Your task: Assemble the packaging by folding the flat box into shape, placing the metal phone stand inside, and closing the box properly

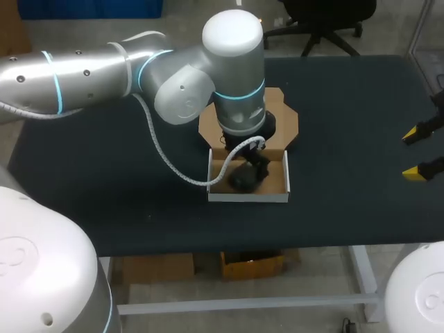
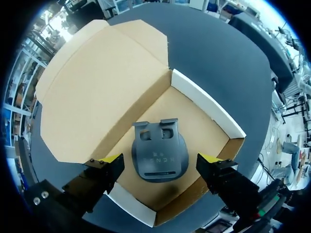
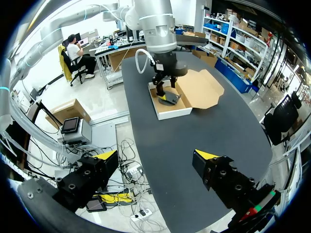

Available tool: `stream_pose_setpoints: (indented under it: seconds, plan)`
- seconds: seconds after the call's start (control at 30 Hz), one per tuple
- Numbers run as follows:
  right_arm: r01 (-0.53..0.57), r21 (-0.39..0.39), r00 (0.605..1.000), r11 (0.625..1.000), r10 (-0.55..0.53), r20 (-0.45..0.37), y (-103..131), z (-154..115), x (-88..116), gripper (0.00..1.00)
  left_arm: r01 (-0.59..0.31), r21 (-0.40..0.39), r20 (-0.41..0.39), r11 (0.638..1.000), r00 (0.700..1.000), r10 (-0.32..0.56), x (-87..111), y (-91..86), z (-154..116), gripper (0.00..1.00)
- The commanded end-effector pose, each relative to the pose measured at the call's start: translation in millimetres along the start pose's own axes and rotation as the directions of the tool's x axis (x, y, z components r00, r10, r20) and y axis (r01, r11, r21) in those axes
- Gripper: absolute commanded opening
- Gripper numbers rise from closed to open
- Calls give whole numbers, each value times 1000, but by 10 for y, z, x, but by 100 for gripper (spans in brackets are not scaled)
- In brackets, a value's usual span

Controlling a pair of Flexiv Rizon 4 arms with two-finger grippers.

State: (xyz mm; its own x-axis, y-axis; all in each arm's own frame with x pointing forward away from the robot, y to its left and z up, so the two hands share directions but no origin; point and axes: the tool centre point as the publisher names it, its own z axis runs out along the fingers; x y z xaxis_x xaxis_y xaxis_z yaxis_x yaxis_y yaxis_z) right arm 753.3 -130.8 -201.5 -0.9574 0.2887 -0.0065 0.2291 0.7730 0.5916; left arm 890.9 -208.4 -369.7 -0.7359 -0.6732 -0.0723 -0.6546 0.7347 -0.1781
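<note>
Box (image 1: 248, 197) sits open near the middle of the worktop (image 1: 347, 215), its lid flat toward the far edge. Stand (image 2: 159, 155) lies on its floor. Left pincer (image 2: 159, 159) hangs above, fingers apart to either side of the stand. The wrist view shows this plainly, while overhead the arm hides it. Right pincer (image 1: 415, 153), apart and empty, is at the right edge.

- Silver-grey left arm (image 1: 90, 73): enters from the left and extends past the middle, with the wrist vertical and pointing straight down.
- Black two-finger, yellow-tipped left tool (image 2: 159, 159): fingers spread apart.
- Right tool (image 1: 418, 151), same type: at the far right edge, with its fingers spread wide.
</note>
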Motion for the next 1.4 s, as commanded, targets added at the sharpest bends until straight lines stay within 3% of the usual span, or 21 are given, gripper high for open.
stream_pose_setpoints:
  seconds: [0.03,0.27,1.4]
  plan:
    - [1,-2,1000,1000,-1,-1,0,-5,0,100,37,-19,27,999,999,-36,71,-11,-120,100]
    - [1,-2,1000,1000,-1,-1,0,-5,0,100,105,-13,4,994,995,-105,126,-14,-208,100]
    - [1,-2,1000,1000,-1,-1,0,-5,0,100,106,-14,1,994,994,-106,127,-15,-231,100]
